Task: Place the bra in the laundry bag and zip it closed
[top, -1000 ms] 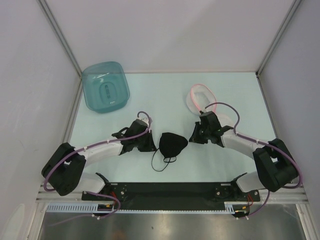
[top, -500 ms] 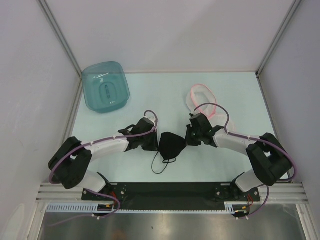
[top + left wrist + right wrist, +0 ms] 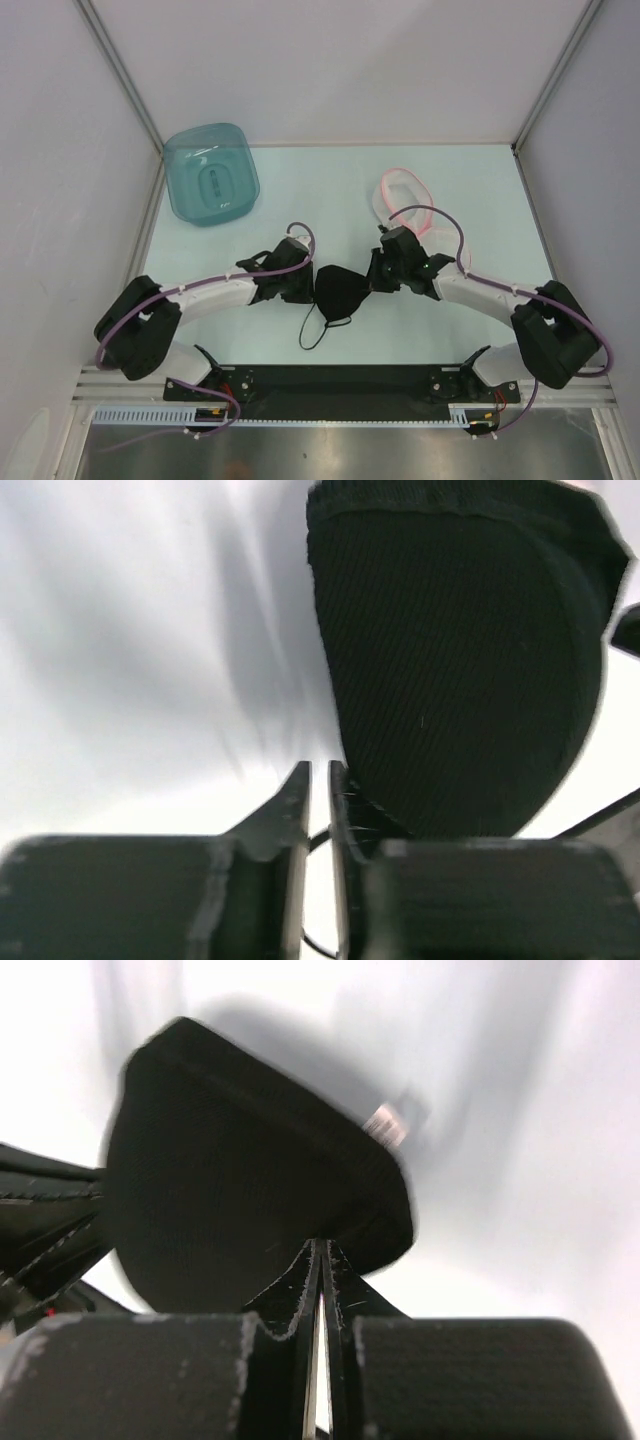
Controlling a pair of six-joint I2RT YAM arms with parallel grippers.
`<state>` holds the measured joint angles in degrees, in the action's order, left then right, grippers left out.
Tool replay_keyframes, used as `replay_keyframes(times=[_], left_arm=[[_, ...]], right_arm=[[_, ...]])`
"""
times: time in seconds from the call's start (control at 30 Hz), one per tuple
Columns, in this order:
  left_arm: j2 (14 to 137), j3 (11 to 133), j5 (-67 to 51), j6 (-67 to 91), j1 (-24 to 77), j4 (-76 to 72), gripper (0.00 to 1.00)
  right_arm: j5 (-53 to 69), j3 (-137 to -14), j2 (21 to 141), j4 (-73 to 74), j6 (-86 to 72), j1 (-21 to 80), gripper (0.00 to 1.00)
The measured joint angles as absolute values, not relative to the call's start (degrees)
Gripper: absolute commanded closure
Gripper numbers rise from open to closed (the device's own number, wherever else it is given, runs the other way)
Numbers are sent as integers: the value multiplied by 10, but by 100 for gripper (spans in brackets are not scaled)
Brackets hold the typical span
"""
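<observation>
The left jaws stand all but together, with only a thin slit of pale bench showing between them in the left wrist view. The bra (image 3: 460, 660) fills the upper right of that frame, its lower edge running down to the tip of the right-hand finger, right by the slit. Whether any fabric or strap is caught in the slit I cannot tell. The right jaws are closed tip to tip, and in the right wrist view their point meets the near edge of the bra (image 3: 240, 1190), which spreads to the upper left of them; pinching a fold or merely touching, the view does not say. From above, the two pairs of jaws face each other across the bra (image 3: 340, 290), the left jaws at its left flank and the right jaws at its upper right corner. The bra lies on the bench (image 3: 300, 200) in the lower middle of the frame as a folded, rounded lump. Its broad axis runs roughly left to right from one pair of jaws to the other, and a thin strap (image 3: 315, 325) loops away to the lower left. The laundry bag (image 3: 398, 195) lies up and to the right of the bra, apart from it, just beyond the right arm's wrist. The right arm is therefore the nearer one, and I judge the carry must go toward the upper right. The teal tub (image 3: 210, 172) sits well apart at the upper left.
</observation>
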<state>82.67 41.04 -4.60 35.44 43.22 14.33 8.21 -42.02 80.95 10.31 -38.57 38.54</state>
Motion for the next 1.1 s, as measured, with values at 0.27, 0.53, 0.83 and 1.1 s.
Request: replay_keyframes(times=[0.27,0.53,0.83,1.1], left_arm=[[724,395,-16,344,433,184,51],[621,398,11,345,433,220,60],[709,446,-47,345,433,117,69],[785,437,-82,345,433,48,71]], right_arm=[[69,-415,701,155,-382,375,52],[86,-328,647,129,-434,372,2],[82,-190,582,-17,-585,375,0],[73,-100,636,-236,-689,392,0]])
